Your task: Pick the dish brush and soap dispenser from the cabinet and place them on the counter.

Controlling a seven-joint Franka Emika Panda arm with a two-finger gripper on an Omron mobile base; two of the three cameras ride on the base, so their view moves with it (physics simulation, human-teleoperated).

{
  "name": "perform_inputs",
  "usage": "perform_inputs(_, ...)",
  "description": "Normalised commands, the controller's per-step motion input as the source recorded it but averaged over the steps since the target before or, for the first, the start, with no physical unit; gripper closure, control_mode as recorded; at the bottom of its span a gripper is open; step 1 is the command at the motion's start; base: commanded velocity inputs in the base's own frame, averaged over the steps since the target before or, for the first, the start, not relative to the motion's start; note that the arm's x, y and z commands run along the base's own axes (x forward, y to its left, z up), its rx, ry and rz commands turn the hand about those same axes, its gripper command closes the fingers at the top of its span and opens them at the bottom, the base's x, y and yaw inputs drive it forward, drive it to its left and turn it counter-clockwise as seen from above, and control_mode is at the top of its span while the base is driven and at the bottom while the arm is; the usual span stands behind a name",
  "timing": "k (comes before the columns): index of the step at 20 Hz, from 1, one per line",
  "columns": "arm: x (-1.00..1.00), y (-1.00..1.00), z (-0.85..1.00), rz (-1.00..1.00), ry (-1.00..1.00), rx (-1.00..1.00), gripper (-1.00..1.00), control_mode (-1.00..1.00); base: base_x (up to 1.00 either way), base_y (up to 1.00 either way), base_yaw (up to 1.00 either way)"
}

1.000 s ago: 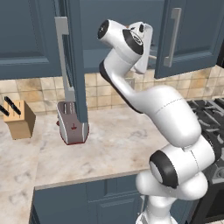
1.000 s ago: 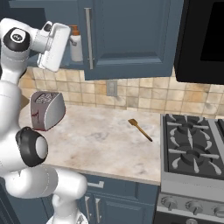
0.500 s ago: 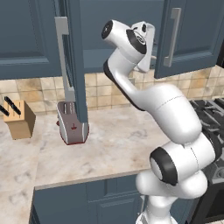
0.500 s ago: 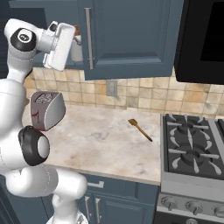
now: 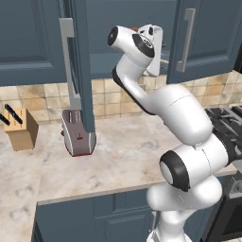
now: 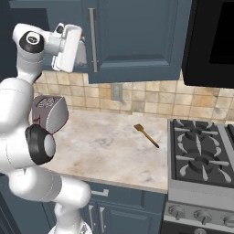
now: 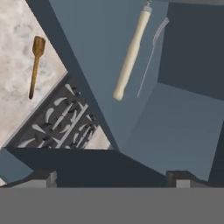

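Dark gripper (image 7: 111, 177) — wide open, empty

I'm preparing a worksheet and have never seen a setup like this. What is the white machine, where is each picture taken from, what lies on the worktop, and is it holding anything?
The white machine is a robot arm on a drivable base, in a computer-rendered kitchen. Two pictures come from cameras on the base, behind the arm to its left and right. The third comes from a camera on the hand, looking along the gripper.

The arm reaches up to the cabinet, whose left door stands open. On the counter are a toaster, a knife block and a brown wooden utensil.

The gripper is open and holds nothing. Inside the cabinet, the hand view shows the dish brush; the right base view shows a soap dispenser beside the hand.
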Motion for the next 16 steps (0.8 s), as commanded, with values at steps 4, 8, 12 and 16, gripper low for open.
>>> perform_inputs(4, 0.07, -0.05, 0.00, -0.02, 0.01, -0.03, -1.00, -1.00, 0.00, 0.00, 0.00)
perform_inputs(8, 0.00, -0.12, 0.00, -0.04, 0.00, -0.04, -1.00, -1.00, 0.00, 0.00, 0.00)
perform_inputs(12, 0.01, -0.16, 0.00, -0.04, 0.00, -0.04, -1.00, -1.00, 0.00, 0.00, 0.00)
perform_inputs(16, 0.00, -0.15, 0.00, -0.04, 0.00, -0.04, -1.00, -1.00, 0.00, 0.00, 0.00)
